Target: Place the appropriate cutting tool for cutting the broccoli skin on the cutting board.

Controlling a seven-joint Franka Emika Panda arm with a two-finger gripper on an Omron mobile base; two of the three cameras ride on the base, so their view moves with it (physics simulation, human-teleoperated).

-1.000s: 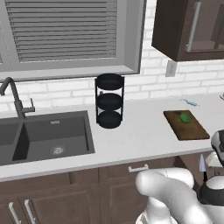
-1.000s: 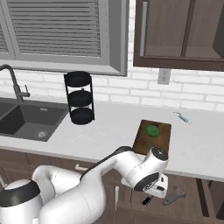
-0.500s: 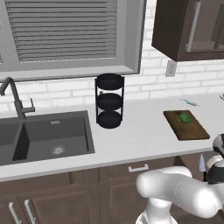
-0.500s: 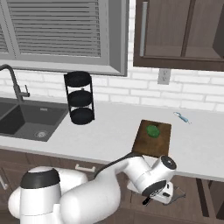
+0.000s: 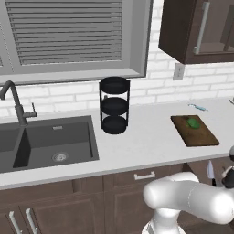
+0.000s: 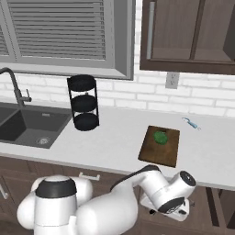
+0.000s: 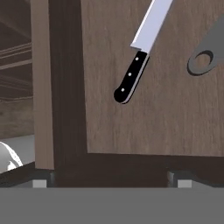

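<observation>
The claw (image 7: pixel 112 183) is down low, below the counter (image 6: pixel 114 137), above an open wooden drawer (image 7: pixel 153 113). Its two dark tips sit far apart, so it is wide open and holds nothing.

Just ahead of the claw, a knife (image 7: pixel 140 57) with a black handle and a shiny blade lies flat on the drawer floor. The claw is not touching it. Off to one side of the knife lies a grey thing with a hole (image 7: pixel 205 52), maybe a handle, though most of it is cut off.

Up on the counter, high above the claw, the cutting board (image 6: pixel 159 146) lies flat. The broccoli (image 6: pixel 160 137) sits on the board's far half. A small light-blue tool (image 6: pixel 190 124) lies just past the board. The black rack (image 6: pixel 83 103) and the sink (image 6: pixel 27 126) stand far off to the left.
</observation>
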